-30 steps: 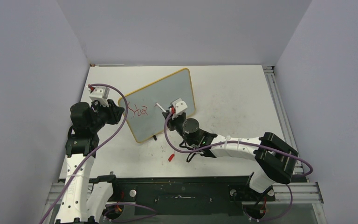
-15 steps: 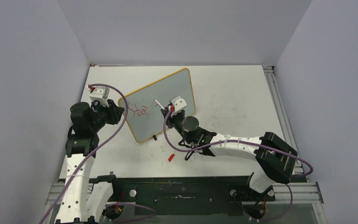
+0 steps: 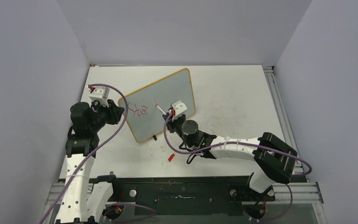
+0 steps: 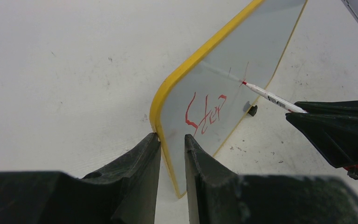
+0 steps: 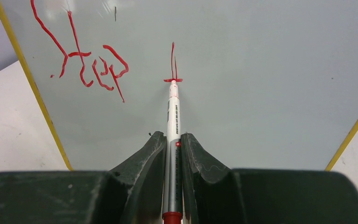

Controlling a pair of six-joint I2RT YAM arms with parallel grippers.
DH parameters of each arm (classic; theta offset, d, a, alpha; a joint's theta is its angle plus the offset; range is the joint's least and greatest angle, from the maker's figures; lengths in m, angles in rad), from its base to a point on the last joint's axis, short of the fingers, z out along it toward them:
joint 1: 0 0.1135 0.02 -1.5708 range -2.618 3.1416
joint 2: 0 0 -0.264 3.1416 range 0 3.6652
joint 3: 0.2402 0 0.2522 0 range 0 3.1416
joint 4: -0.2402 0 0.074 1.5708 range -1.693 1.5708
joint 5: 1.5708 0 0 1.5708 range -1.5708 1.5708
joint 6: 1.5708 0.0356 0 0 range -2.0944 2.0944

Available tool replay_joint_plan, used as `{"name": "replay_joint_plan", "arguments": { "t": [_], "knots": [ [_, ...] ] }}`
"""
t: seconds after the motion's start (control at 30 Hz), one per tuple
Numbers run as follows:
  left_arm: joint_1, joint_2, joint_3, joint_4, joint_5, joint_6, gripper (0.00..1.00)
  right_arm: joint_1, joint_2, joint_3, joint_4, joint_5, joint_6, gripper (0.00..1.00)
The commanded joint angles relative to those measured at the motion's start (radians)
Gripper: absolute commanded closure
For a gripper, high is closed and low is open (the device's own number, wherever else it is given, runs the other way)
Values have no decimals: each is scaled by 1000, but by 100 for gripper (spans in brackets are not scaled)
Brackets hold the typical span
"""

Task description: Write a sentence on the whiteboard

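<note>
The whiteboard [image 3: 175, 86] stands tilted on its black foot [image 4: 252, 110] left of centre in the top view, on the white surface [image 3: 233, 93]. The left hand [image 4: 171, 138] has its jaws nearly closed on the yellow frame at the board's left edge, bracing it. The right hand [image 5: 172, 136] is clamped tight on the barrel of the marker [image 5: 173, 116], whose red tip touches the board. Of the sentence [image 5: 86, 65], only "Step" is written, in the upper left of the right wrist view. To its right stands a thin upright stroke with a short crossbar, right at the tip. This looks like the "t" that opens the second word, so the task seems to be early in its writing stage. The next move probably calls for a small lift or slide to the right of that letter, with light, even pressure so the board does not rock against the bracing hand. There is plenty of room: bare board runs from the tip to the yellow frame at the right of the wrist view, and there is space below "Step" for a second line. A red cap [image 3: 171, 157] lies on the surface below the board, close to the right forearm, and could be knocked if the arm sweeps low.
</note>
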Motion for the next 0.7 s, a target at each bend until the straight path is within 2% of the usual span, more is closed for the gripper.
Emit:
{"name": "replay_joint_plan", "arguments": {
  "t": [0.0,0.67],
  "knots": [
    [1,-14,1,15,17,5,76,11,-2,-11,26,23,32,95],
    [1,-12,3,15,17,5,76,17,28,-25,7,31,44,95]
  ]
}}
